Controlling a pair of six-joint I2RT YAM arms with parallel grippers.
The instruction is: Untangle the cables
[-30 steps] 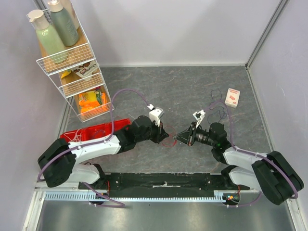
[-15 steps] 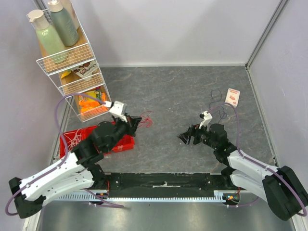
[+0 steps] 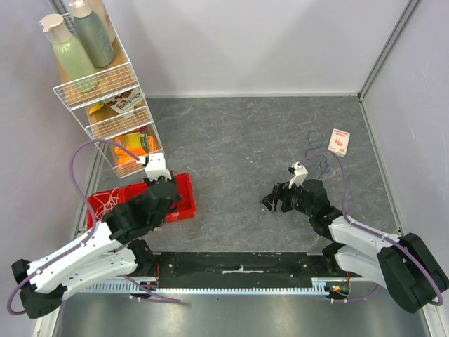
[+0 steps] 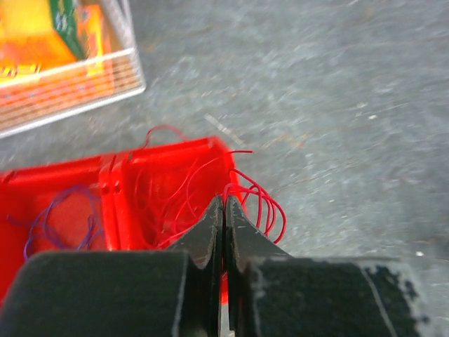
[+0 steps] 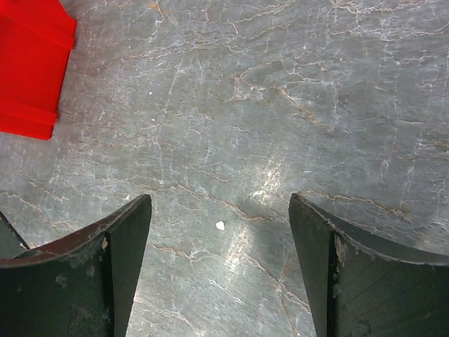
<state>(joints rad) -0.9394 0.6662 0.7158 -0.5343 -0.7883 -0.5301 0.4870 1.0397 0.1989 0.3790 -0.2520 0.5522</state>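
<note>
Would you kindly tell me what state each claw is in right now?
Left claw: closed on the red cable.
Right claw: open, holding nothing.

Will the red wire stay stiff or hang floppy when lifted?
Probably floppy: the red wire curls in loose loops at the left gripper. Likely very light, being so thin. It may snag: strands cross the bin rim.
</note>
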